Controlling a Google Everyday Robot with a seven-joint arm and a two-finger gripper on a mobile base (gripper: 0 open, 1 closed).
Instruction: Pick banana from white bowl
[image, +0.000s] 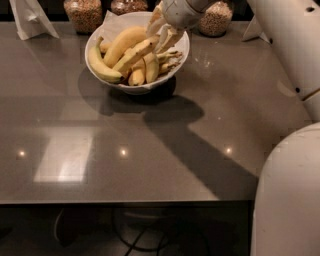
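Note:
The white bowl (100, 42) stands at the back middle of the grey table and holds several bananas. The slim, nearly straight banana (131, 55) lies slanted across the pile, its right end raised toward the bowl's right side. My gripper (161, 34) reaches down into the right part of the bowl from above and is shut on that raised end. A thicker curved banana (120, 42) and a greenish one (100, 67) lie beside it, with short ones (150, 67) below.
Jars of grain (84, 12) (216, 19) stand behind the bowl. A white paper holder (30, 17) is at the back left. My white arm and body (290, 190) fill the right side. The table's front edge (125, 201) runs below.

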